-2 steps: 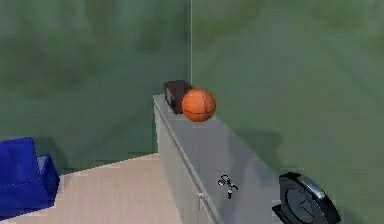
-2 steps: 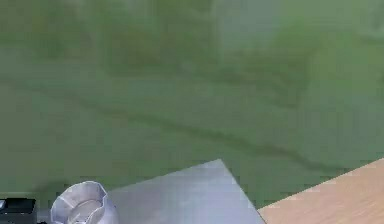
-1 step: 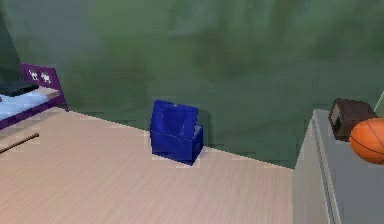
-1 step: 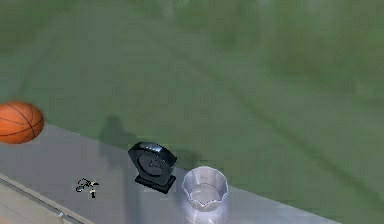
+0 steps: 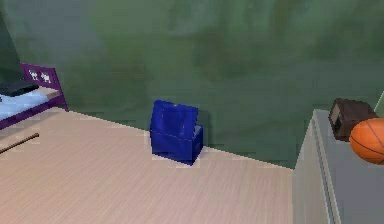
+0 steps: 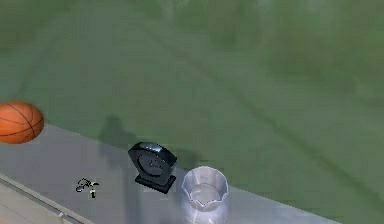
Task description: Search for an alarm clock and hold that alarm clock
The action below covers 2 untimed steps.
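Arm side view, alarm clock (image 6: 153,165), basketball (image 6: 18,122)

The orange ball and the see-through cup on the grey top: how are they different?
The orange ball is round and orange with dark lines; the see-through cup is clear with an open top. The ball lies at the arm side view's left edge; the cup stands near the bottom, beside a dark clock-like thing. Both rest on the grey top.

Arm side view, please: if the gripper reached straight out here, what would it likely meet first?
Probably the clear glass on the grey top, beside the dark alarm clock; height is unclear, so it might pass above.
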Available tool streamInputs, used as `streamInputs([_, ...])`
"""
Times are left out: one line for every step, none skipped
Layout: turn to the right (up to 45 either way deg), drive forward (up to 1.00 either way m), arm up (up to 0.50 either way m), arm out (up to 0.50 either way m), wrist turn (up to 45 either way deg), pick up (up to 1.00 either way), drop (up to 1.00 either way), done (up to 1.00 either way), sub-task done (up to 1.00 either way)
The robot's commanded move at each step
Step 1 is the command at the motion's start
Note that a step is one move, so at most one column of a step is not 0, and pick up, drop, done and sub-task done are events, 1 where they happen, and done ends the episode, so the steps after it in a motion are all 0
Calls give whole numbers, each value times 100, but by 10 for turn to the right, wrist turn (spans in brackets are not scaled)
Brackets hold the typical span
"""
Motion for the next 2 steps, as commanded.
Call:
streamInputs([0, 0, 28, 0, 0, 0, 0, 0, 0])
streamInputs([0, 0, 0, 28, 0, 0, 0, 0, 0])
